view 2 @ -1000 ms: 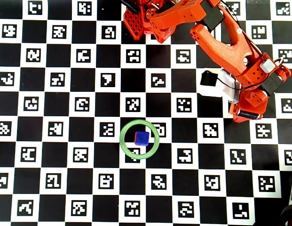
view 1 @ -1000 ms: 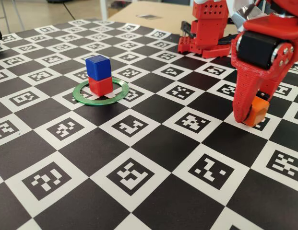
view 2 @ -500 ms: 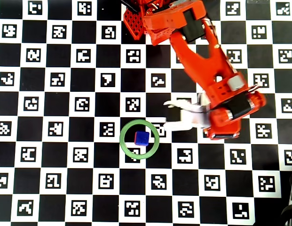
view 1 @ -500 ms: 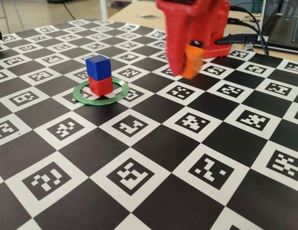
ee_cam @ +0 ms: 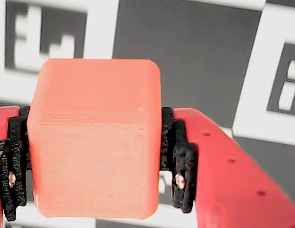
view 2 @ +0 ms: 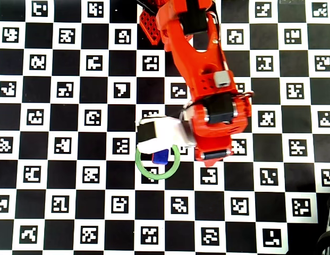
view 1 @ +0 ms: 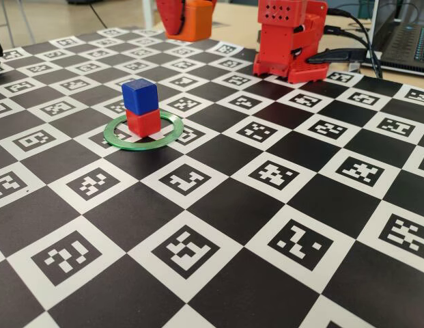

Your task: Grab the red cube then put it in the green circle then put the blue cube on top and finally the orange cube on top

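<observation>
Since the red cube (view 1: 143, 122) already sits inside the green circle (view 1: 172, 134) on the bench (view 1: 218, 205), with the blue cube (view 1: 140, 96) resting squarely on top of it, two of the three placements look finished. The tool (ee_cam: 95, 161) is closed firmly on the orange cube (ee_cam: 95, 137), both black pads (ee_cam: 178, 159) pressing its sides, and in the fixed view this cube hangs high above the board, to the right of the stack. What is left, as I judge, is to lower the orange cube onto the blue one and release it.
</observation>
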